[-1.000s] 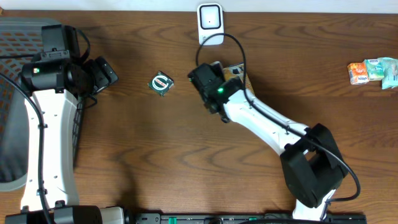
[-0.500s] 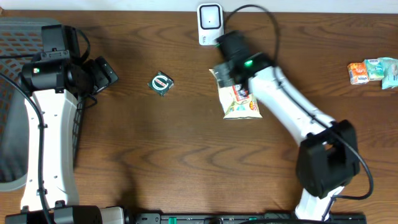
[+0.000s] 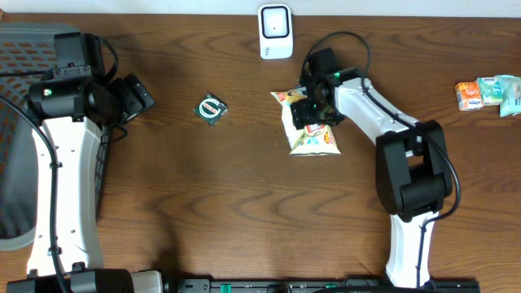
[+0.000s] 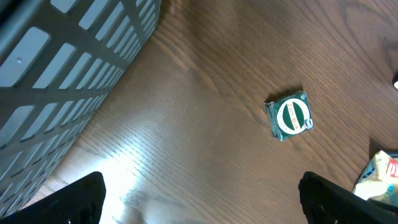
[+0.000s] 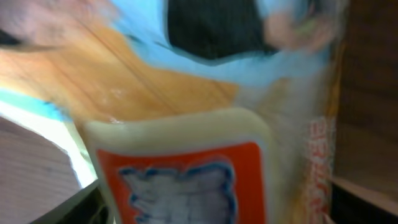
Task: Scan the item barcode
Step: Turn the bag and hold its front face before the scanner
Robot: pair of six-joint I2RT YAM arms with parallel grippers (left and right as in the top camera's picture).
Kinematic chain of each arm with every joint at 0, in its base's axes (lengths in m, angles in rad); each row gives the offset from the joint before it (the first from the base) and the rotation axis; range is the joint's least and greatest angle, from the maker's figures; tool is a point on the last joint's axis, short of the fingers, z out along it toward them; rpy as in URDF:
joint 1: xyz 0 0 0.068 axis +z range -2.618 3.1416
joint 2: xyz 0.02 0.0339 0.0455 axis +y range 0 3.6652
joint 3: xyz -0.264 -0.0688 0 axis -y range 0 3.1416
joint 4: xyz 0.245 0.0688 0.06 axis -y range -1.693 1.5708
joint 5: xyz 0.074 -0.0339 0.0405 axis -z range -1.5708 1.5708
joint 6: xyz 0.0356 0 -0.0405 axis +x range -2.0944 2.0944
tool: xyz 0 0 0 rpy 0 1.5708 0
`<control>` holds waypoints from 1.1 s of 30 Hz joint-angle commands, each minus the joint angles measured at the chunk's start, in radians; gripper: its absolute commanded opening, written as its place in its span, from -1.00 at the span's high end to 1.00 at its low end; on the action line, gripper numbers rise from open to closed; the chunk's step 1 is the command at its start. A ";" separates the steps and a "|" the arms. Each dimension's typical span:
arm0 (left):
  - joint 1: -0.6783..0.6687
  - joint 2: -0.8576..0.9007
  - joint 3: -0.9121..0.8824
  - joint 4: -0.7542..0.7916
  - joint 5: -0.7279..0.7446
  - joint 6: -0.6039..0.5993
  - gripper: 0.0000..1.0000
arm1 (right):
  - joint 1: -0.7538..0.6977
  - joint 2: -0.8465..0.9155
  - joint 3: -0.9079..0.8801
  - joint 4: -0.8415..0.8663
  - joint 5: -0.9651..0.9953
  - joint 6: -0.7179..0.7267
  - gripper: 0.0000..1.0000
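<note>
Snack bag aside, frame left shows the left gripper spread wide and empty. Centre-right, the bag lies flat below the white scanner. It is likely light, crinkly and slippery, so pinch a sealed edge. The right gripper sits over its top; I cannot tell whether it grips.

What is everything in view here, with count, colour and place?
scanner: one, white, top centre
snack bag: one, pale yellow with red, lying right of centre
square packet: one, green, left of centre
small packets: about three, orange and pale green, far right
basket: one, grey, left edge
table: one, brown wood, under everything
left gripper: one, black, open, beside the basket
right gripper: one, black, over the bag's upper end, grip unclear
</note>
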 commanded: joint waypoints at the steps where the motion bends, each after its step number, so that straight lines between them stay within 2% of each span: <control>1: 0.002 0.000 0.007 -0.003 -0.006 -0.009 -0.96 | 0.014 0.043 0.007 -0.007 -0.046 0.001 -0.17; 5: 0.002 0.000 0.007 -0.003 -0.006 -0.009 -0.95 | 0.018 0.034 0.013 0.002 -0.047 0.009 0.76; 7: 0.002 0.000 0.007 -0.003 -0.006 -0.009 -0.96 | 0.018 0.024 0.034 -0.002 -0.047 0.009 0.98; 13: 0.002 0.000 0.007 -0.003 -0.006 -0.009 -0.96 | 0.017 -0.029 0.153 -0.002 -0.046 0.024 0.98; 17: 0.002 0.000 0.007 -0.003 -0.006 -0.009 -0.95 | 0.020 -0.045 0.230 0.078 -0.046 0.028 0.98; 23: 0.002 0.000 0.007 -0.003 -0.006 -0.009 -0.95 | 0.014 -0.044 0.249 0.328 -0.040 0.094 0.98; 27: 0.002 0.000 0.007 -0.003 -0.006 -0.009 -0.96 | 0.008 -0.043 0.249 0.504 0.060 0.196 0.98; 33: 0.002 0.000 0.007 -0.003 -0.006 -0.009 -0.95 | 0.015 0.006 0.249 0.766 0.098 0.200 0.97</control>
